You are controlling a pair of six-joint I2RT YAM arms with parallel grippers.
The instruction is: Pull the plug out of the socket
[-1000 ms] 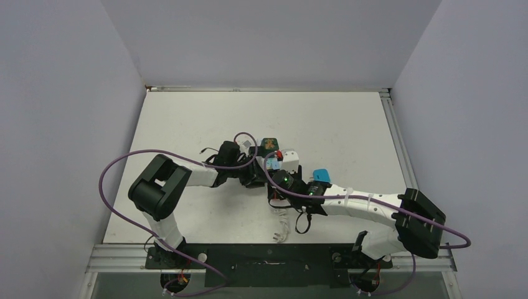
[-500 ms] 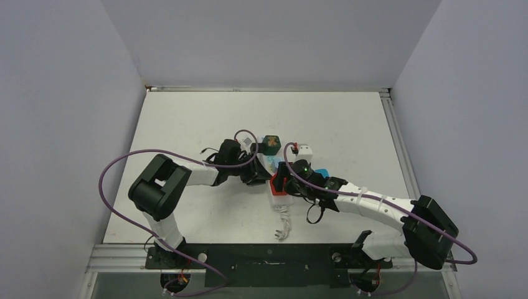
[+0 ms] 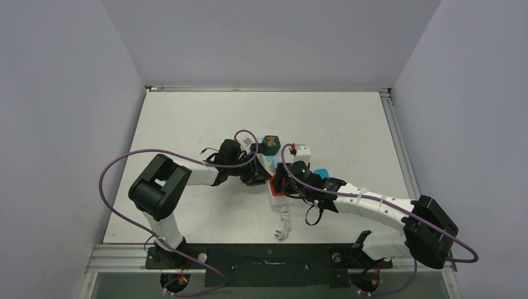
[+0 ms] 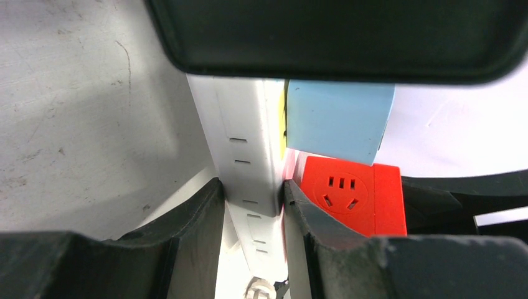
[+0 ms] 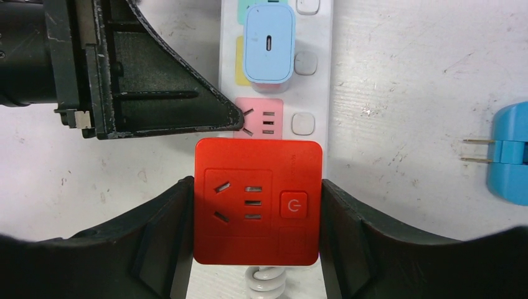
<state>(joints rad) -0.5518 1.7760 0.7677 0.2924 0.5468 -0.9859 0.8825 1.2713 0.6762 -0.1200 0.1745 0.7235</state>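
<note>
The socket (image 3: 278, 199), a long white strip with pastel outlets, lies mid-table. My left gripper (image 4: 250, 193) is shut on the socket's (image 4: 249, 137) top and underside from the left. A red cube plug (image 5: 258, 199) with its own outlet and switch sits on the socket's (image 5: 311, 81) end by the coiled cord (image 5: 264, 283). My right gripper (image 5: 256, 187) is shut on the red plug's two sides. The red plug (image 3: 278, 185) also shows from above and in the left wrist view (image 4: 348, 196). A light-blue charger (image 5: 269, 43) sits in an outlet further along.
A loose blue plug (image 3: 321, 172) with bare prongs lies just right of the strip (image 5: 510, 162). A dark green hexagonal block (image 3: 270, 144) and a small white adapter (image 3: 302, 150) sit behind the strip. The left gripper's finger (image 5: 162, 81) reaches the pink outlet (image 5: 264, 118).
Over the last second the right arm has shifted only a little to the right; its gripper still sits over the strip's end, around the red plug. The left arm has stayed put.
</note>
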